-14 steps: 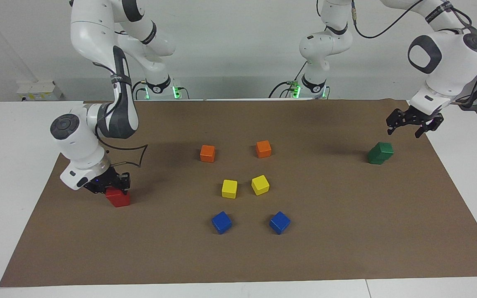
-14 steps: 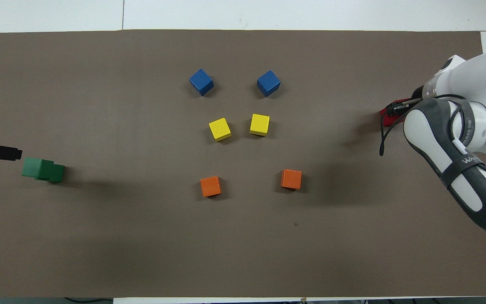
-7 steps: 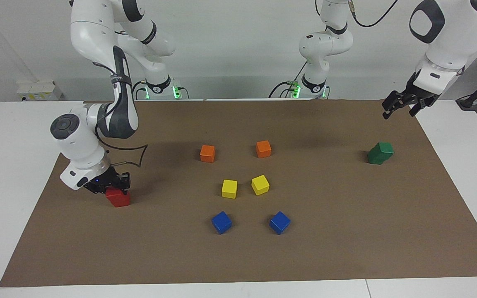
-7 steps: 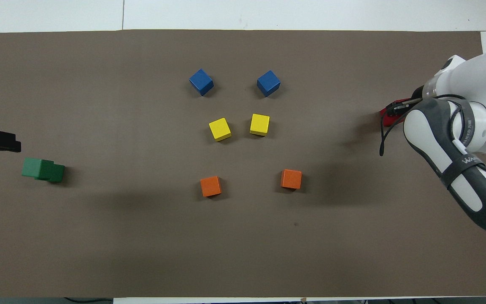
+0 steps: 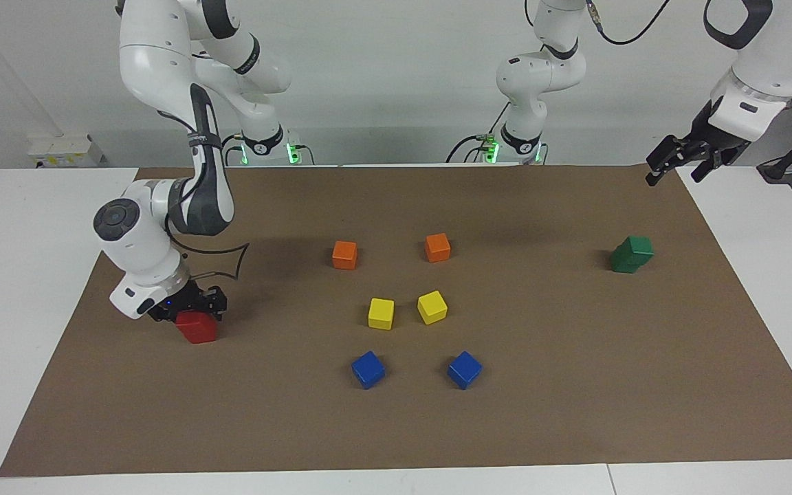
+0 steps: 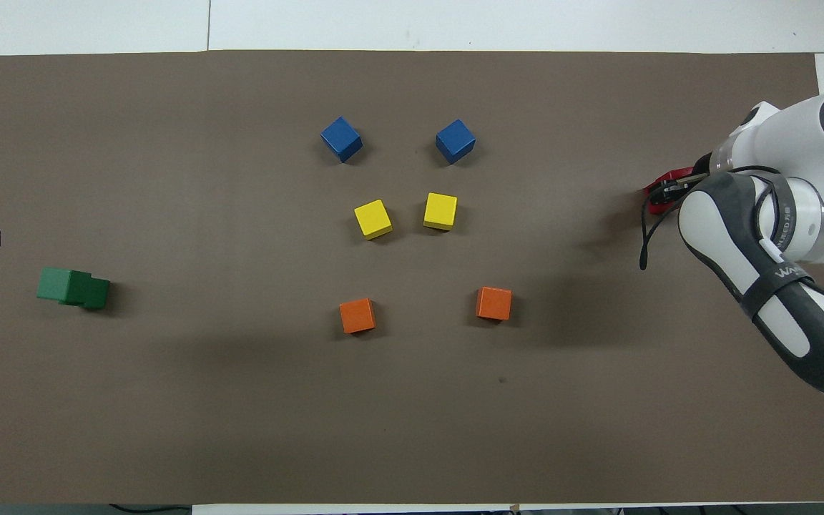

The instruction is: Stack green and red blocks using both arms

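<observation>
1. The right claw point(image 5: 191, 311) sits low on a red block point(image 5: 196, 330) at the right arm's end of the bench point(image 5: 396, 426). I cannot tell whether it pinches.
2. That block lies flat. It is a cube, so it has no long axis. A second red is under it.
3. The left claw point(image 5: 674, 168) hangs spread and empty over the bench's edge, probably to keep clear.
4. The green blocks point(image 5: 631, 253) stand stacked below it. The pile is upright, with the top cube twisted and offset.
</observation>
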